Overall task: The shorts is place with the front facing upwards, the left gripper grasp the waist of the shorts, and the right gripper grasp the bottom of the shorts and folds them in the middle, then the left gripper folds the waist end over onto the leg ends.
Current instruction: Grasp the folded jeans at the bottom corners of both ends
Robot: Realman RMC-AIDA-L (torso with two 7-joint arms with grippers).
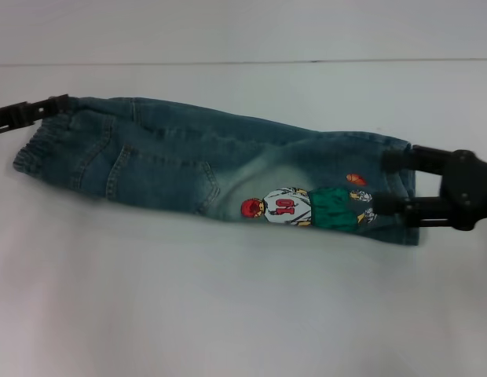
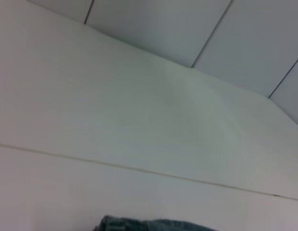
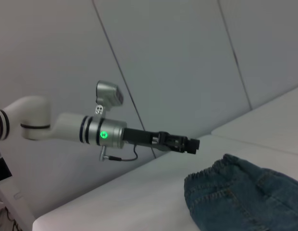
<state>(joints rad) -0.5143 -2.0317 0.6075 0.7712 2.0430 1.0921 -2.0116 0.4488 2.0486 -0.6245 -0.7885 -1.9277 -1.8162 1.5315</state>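
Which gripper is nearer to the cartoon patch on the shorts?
Right. The right gripper is at the leg ends beside the patch; the left gripper is at the far waist end.

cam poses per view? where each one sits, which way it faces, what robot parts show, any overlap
Head: above, facing forward and down at the denim shorts on the white table; left gripper at the waistband, right gripper at the leg hems.
Left wrist: low at the waist end, facing across the table to wall panels; no robot parts.
Right wrist: at the hem end, facing the left gripper and its arm.
Shared: shorts in all three.
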